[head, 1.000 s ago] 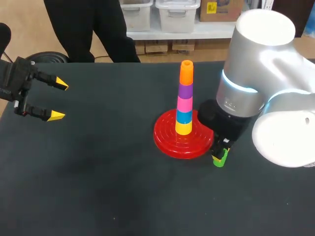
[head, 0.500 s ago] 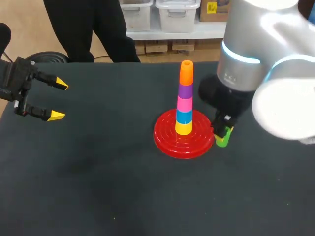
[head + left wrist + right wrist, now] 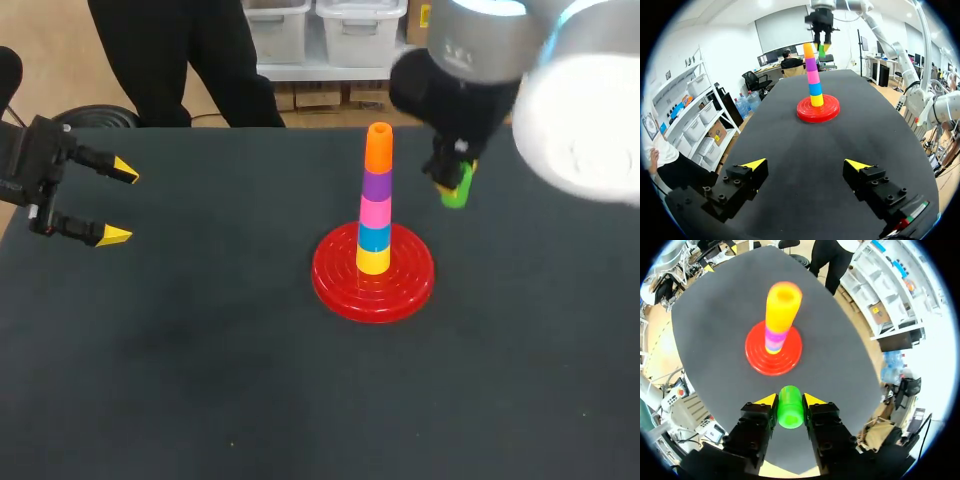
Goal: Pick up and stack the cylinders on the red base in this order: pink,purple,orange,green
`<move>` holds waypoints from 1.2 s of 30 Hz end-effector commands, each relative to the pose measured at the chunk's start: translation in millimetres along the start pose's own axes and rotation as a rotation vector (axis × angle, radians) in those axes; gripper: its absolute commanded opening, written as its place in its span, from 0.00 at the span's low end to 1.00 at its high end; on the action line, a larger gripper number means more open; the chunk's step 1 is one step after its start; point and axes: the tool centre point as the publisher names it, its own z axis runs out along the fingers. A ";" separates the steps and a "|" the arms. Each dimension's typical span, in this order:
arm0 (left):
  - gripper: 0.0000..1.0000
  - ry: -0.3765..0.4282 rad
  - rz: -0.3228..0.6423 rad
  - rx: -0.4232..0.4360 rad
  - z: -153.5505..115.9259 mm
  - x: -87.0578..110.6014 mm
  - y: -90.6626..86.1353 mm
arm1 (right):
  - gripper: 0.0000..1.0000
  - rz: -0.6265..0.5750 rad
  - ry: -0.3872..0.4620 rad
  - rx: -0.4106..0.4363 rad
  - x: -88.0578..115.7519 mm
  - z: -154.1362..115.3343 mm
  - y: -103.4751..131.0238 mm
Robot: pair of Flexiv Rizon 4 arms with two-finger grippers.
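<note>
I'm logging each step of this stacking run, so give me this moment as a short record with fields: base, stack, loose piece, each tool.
Base: red base on the dark table
Stack, bottom to top: yellow cylinder, blue cylinder, pink cylinder, purple cylinder, orange cylinder
Loose piece: green cylinder, held off the table beside the top of the stack
Right tool: shut on the green cylinder
Left tool: open, empty, near the table's left edge
Not yet done: green cylinder onto the orange cylinder
</note>
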 end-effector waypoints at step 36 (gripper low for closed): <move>1.00 -0.001 0.002 -0.002 0.4 0.9 -0.5 | 0.00 -0.200 -0.041 -0.094 -93.6 -53.4 -9.1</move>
